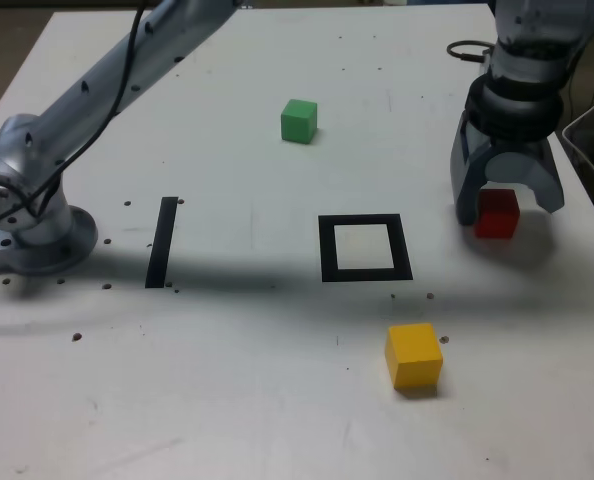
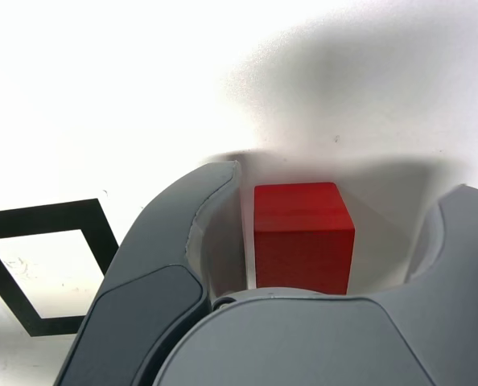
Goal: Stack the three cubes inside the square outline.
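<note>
The red cube [image 1: 497,215] sits on the white table at the exterior view's right, to the right of the square outline [image 1: 327,250]. My gripper [image 1: 508,205] is lowered over it with a finger on each side. In the wrist view the red cube [image 2: 303,237] lies between the fingers of the gripper [image 2: 344,189]; one finger [image 2: 211,201] is almost against it and a gap shows on the other side, so the jaws stand open. The green cube [image 1: 299,120] rests at the back of the table. The yellow cube [image 1: 414,355] lies in front of the outline [image 2: 106,233], which holds nothing.
A straight black tape strip [image 1: 162,240] lies at the exterior view's left of the outline. The arm's base [image 1: 27,225] stands at the far left, its links reaching across the back. A dark cable [image 1: 467,50] lies near the back right. The table's right edge is close to the gripper.
</note>
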Robot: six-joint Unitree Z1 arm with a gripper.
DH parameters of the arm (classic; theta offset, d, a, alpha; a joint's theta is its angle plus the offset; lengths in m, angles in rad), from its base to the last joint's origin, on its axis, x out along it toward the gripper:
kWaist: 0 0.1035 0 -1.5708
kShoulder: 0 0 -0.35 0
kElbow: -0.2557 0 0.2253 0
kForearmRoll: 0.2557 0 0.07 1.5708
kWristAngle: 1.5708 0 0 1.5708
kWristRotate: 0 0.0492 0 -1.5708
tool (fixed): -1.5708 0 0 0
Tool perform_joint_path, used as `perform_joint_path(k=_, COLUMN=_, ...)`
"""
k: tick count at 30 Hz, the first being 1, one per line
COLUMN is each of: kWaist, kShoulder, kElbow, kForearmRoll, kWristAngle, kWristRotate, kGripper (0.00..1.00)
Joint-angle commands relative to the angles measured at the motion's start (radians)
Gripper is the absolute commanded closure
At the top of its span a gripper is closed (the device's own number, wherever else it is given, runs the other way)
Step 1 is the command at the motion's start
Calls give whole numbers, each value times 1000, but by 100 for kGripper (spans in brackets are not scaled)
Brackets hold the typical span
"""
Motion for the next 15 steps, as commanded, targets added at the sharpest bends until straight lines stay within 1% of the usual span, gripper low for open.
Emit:
perform_joint_path(k=1, kWaist=2, kShoulder=3, kElbow=5, kForearmRoll=-5, kWristAngle=-2, kWristRotate=0, kGripper=27)
perform_joint_path(k=5, kWaist=2, kShoulder=3, kElbow=8, kForearmRoll=-7, kWristAngle=-1, kWristRotate=-6, kGripper=37)
perform_joint_path(k=10, kWaist=2, kShoulder=0, kElbow=7, kForearmRoll=-16, kWristAngle=15, kWristRotate=-15, kGripper=51)
perform_joint_path(k=15, kWaist=2, kShoulder=-6, kElbow=11, kForearmRoll=-24, kWristAngle=21, kWristRotate=-13, kGripper=57)
